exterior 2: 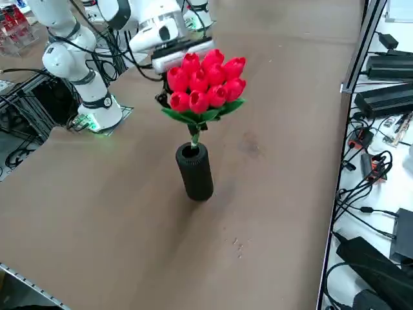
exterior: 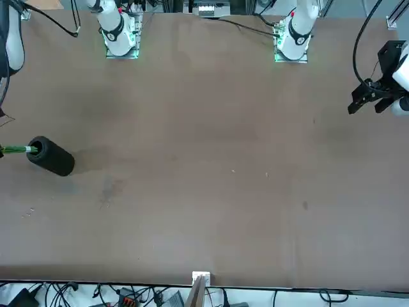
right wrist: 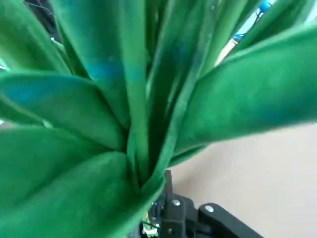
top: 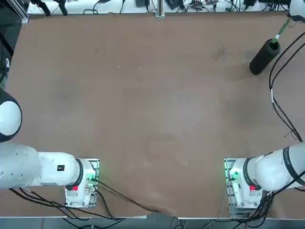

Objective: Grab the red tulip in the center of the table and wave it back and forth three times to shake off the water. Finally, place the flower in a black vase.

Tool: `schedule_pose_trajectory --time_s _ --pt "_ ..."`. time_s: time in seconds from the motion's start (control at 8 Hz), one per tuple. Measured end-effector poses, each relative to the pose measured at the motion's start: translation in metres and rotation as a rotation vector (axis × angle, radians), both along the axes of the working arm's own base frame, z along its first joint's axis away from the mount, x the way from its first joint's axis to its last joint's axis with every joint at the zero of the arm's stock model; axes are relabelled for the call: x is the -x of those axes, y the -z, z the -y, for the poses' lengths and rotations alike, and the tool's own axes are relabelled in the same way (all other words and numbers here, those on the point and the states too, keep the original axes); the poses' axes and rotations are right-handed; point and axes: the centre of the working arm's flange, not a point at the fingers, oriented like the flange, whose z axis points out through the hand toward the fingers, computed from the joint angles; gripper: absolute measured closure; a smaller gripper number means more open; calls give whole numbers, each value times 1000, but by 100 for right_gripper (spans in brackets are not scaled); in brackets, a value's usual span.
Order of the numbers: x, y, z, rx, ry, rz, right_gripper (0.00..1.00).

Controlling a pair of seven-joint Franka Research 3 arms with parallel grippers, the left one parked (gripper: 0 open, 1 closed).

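Note:
The black vase [exterior 2: 195, 171] stands upright near the far right edge of the brown table [exterior 2: 116, 194]. The red tulip [exterior 2: 205, 82] is in it: the stalk enters the vase's mouth, and the red blooms and green leaves spread above the rim. From overhead, the vase [top: 264, 56] shows with the green stem [top: 281, 31] rising from it. My right gripper [exterior 2: 161, 97] hangs just behind the blooms, mostly hidden by them. In the right wrist view, green tulip leaves [right wrist: 148, 99] fill nearly everything, very close to the camera.
The table's right edge runs close by the vase, with cables and black power units [exterior 2: 387, 97] on the floor beyond it. The right arm's black cable [top: 276, 95] loops over the table's right side. Both arm bases [top: 240, 183] sit at the near edge.

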Motion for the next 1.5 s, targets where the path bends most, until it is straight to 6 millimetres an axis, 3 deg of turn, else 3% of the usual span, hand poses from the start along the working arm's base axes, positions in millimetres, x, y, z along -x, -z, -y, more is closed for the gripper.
schedule_pose_trajectory --time_s 0.25,0.5,1.12,1.5 --pt "5 0 11 11 12 3 89" --pt "8 9 9 -2 33 22 89" --pt "19 49 -2 -40 66 18 89" --pt "35 88 -8 -78 125 -24 89"
